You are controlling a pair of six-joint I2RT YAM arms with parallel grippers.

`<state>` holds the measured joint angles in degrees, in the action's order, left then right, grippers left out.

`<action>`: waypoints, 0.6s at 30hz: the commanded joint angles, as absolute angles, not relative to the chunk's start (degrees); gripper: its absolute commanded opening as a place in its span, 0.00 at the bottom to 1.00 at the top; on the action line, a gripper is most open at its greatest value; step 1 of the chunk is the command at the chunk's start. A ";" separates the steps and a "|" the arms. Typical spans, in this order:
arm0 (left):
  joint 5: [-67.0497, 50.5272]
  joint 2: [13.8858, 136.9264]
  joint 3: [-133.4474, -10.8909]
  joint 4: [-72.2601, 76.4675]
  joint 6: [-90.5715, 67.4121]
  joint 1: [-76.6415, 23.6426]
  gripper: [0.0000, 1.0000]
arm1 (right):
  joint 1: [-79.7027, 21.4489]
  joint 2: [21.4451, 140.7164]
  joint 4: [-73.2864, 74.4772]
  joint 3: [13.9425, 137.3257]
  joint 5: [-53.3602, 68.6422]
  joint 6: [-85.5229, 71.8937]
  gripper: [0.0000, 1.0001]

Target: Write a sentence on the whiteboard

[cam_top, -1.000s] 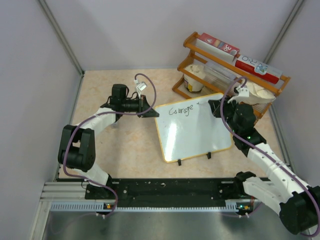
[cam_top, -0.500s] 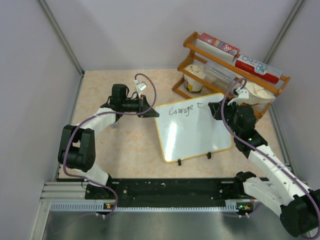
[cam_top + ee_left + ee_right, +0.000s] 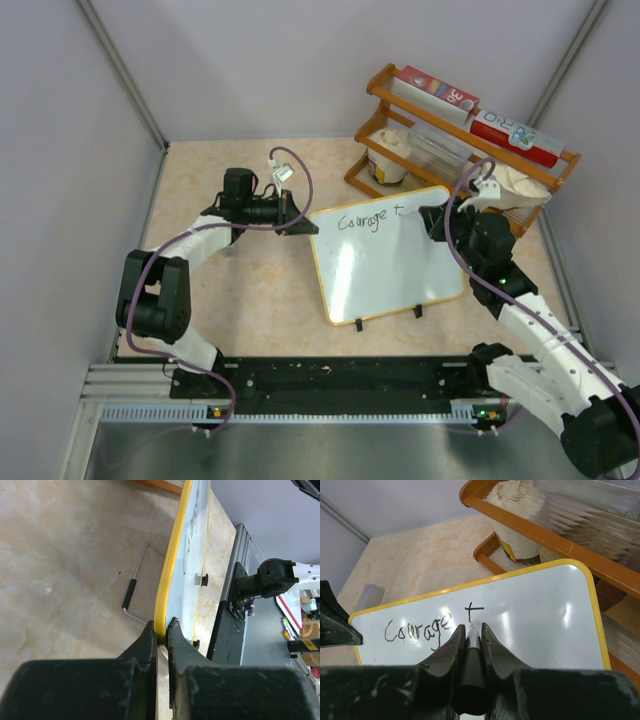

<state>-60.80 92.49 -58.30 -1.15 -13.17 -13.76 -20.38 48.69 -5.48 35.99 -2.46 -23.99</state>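
Note:
The whiteboard (image 3: pixel 385 265), white with a yellow rim, stands tilted on two black feet in the middle of the table. Black handwriting, the sentence (image 3: pixel 362 220), reads "Courage" followed by a "t" (image 3: pixel 473 611). My left gripper (image 3: pixel 300 225) is shut on the board's left yellow edge (image 3: pixel 167 590). My right gripper (image 3: pixel 470 628) is shut on a black marker (image 3: pixel 469 670), whose tip touches the board just below the "t". In the top view the right gripper (image 3: pixel 432 221) sits at the board's upper right.
A wooden rack (image 3: pixel 460 150) holding red boxes, a white tub (image 3: pixel 388 160) and plastic ware stands just behind the board's right corner. Grey walls close in both sides. A wire stand (image 3: pixel 134 587) props the board from behind. A black rail (image 3: pixel 330 378) runs along the near edge.
The right gripper has barely moved, and a "t" now stands after "Courage". The left arm has not moved.

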 commanded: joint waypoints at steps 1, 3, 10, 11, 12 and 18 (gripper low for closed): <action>-55.72 93.69 -56.16 -3.95 -1.93 -16.79 0.00 | -19.69 47.72 -6.15 36.12 -4.22 -22.94 0.00; -55.72 93.60 -56.16 -3.96 -1.93 -16.79 0.00 | -19.60 47.81 -6.50 36.12 -4.57 -23.20 0.00; -55.72 93.52 -56.16 -3.87 -1.93 -16.87 0.00 | -19.69 47.90 -8.70 36.74 -2.38 -23.29 0.00; -55.64 93.69 -56.25 -3.95 -1.93 -16.87 0.00 | -19.69 48.07 -9.05 36.74 -1.76 -23.64 0.00; -55.63 93.69 -56.25 -3.96 -1.93 -16.87 0.00 | -19.69 48.08 -9.31 36.83 -1.41 -23.82 0.00; -55.55 93.60 -56.16 -4.04 -1.85 -16.87 0.00 | -19.69 49.39 -10.63 37.26 -0.44 -24.26 0.00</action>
